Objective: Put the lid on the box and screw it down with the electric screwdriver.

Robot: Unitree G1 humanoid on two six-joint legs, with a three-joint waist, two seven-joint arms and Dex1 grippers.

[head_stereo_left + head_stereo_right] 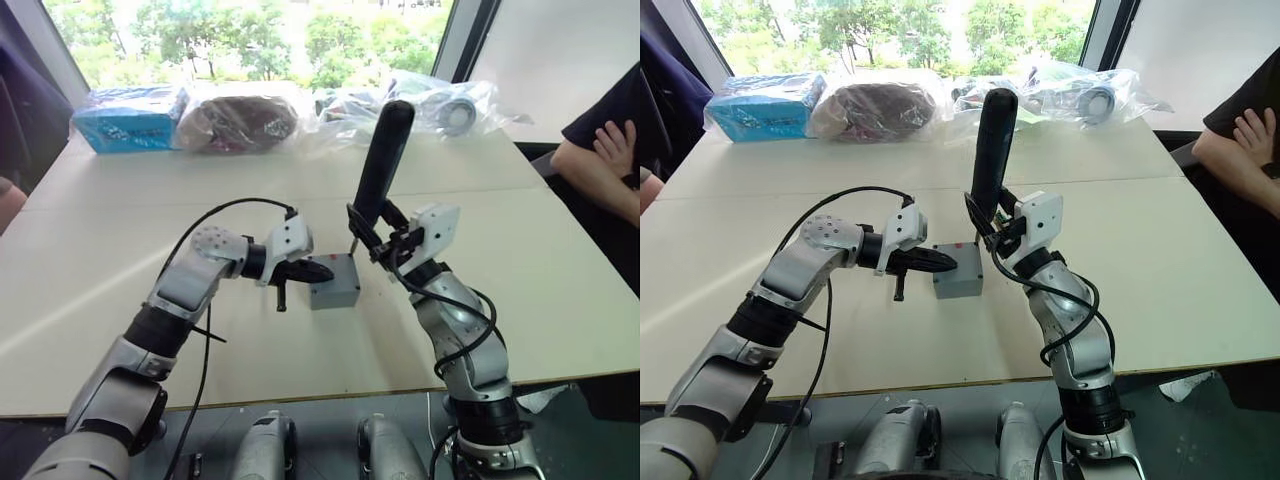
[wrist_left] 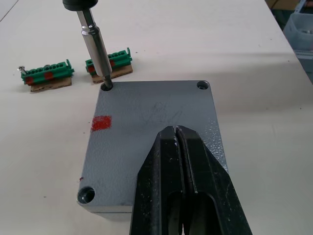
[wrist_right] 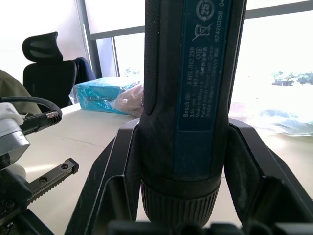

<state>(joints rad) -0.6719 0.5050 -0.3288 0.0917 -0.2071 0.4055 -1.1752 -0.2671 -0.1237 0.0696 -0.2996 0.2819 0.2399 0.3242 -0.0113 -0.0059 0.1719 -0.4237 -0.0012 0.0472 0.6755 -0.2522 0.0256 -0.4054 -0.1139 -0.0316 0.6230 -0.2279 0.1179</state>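
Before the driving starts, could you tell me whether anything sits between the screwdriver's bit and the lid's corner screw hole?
Nothing visible does. The electric screwdriver already has its bit in the corner hole of the lid. The left gripper, jaws shut, rests mid-lid, away from that corner.

My bench by the window

I face a pale table [image 1: 560, 290] whose far edge meets a bright window [image 1: 250, 30] full of green trees; bagged clutter [image 1: 235, 120] lines that edge, a black office chair [image 3: 46, 63] stands beside it, daylight everywhere.

box [image 1: 336, 291] interior: hidden by lid [image 2: 146, 127] | screw: hidden by bit
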